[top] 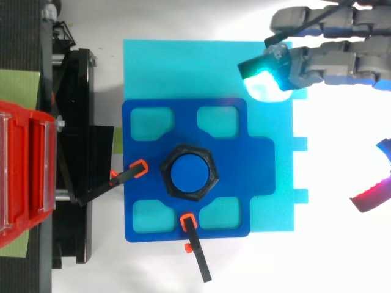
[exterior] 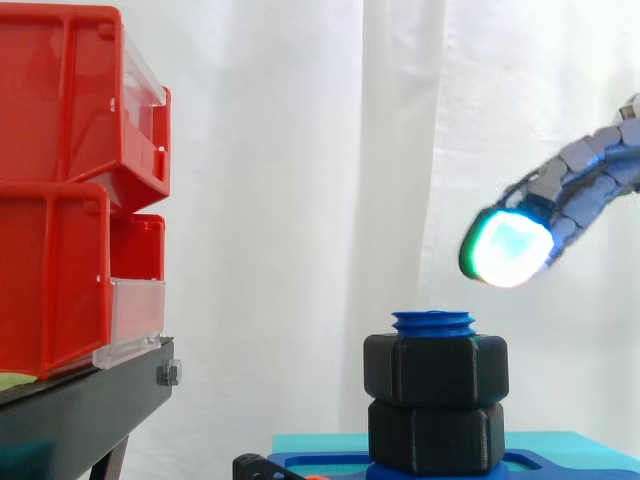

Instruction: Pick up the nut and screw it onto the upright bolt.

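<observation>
Nut (exterior: 435, 370) on bolt (top: 189, 173), apart from hand (top: 333, 61)

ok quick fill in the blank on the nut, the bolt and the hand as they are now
The black nut sits on a bolt whose colour is ___. In the side view the hand hangs above the bolt, to its ___. The open hand holds ___.
Missing words: blue; right; nothing.

A white curtain (exterior: 300, 150) hangs behind red bins (exterior: 60, 180) stacked on a black stand (exterior: 80, 405).
</observation>
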You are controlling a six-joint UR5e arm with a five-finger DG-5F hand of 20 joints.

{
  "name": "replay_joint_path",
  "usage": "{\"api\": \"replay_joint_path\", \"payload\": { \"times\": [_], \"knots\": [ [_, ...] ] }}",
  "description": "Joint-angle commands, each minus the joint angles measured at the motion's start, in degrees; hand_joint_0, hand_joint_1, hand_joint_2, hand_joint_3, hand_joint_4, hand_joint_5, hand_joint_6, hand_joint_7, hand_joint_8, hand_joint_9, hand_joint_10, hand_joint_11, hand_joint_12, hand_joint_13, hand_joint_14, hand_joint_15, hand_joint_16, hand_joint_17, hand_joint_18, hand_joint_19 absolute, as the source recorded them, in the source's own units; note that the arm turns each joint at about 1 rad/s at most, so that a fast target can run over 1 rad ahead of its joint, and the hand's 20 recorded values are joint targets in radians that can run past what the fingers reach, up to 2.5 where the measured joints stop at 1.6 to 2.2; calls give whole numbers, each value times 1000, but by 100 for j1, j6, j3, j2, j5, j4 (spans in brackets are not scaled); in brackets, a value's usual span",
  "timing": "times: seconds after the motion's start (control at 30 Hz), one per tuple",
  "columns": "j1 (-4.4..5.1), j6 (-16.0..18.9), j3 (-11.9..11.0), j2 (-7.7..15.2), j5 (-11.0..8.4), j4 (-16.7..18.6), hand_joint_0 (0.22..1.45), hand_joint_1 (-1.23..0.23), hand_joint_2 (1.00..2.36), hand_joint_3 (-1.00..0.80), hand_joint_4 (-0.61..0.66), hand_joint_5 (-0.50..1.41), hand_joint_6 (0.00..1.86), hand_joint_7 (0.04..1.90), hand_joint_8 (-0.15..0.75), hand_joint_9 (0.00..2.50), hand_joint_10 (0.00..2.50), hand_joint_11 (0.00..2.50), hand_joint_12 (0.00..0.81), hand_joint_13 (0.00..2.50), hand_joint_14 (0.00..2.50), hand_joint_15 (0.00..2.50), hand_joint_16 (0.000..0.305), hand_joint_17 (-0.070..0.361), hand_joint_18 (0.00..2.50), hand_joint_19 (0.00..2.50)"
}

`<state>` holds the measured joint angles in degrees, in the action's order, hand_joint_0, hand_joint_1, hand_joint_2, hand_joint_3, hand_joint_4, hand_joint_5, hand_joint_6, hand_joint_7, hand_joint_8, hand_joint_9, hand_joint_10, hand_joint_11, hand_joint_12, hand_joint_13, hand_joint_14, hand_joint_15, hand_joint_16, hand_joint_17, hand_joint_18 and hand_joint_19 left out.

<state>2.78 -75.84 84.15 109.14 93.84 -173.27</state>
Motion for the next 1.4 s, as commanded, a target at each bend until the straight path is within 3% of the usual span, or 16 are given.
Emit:
{"api": "replay_joint_path", "payload": {
  "times": [0.0, 0.3, 1.37],
  "knots": [
    [4, 61, 5, 2, 3, 241, 489, -279, 1000, -500, 301, -259, 501, 569, 254, 31, 0, 0, 400, 0, 0, 0, 53, 118, 0, 0],
    [4, 52, 5, 2, 11, 399, 485, -282, 1000, -500, 182, -255, 501, 595, 242, 0, 0, 0, 400, 0, 0, 0, 53, 119, 0, 0],
    [12, 52, 5, 2, -15, 381, 481, -304, 1000, -500, 194, -243, 502, 670, 238, 0, 0, 0, 392, 0, 0, 0, 53, 120, 0, 0]
  ]
}}
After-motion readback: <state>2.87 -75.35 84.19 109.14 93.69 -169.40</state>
